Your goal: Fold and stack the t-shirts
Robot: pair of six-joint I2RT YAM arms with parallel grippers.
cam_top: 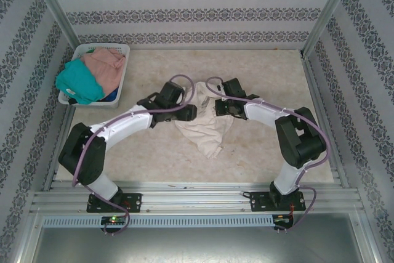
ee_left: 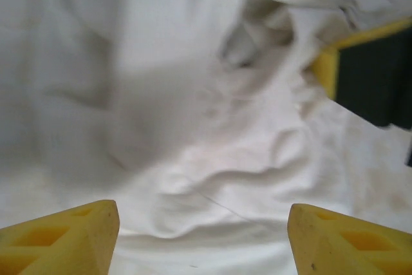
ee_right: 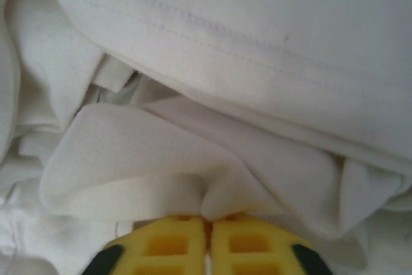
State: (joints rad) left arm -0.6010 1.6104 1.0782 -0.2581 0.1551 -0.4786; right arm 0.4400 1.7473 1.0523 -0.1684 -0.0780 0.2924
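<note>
Black-and-white arms, purple cables, yellow jaws

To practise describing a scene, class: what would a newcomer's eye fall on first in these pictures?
First, the crumpled cream shirt in the middle of the table. The right gripper is shut on a fold of it, while the left gripper stands open over the cloth. At the back left corner, a white basket holds a teal shirt and a pink shirt.
</note>
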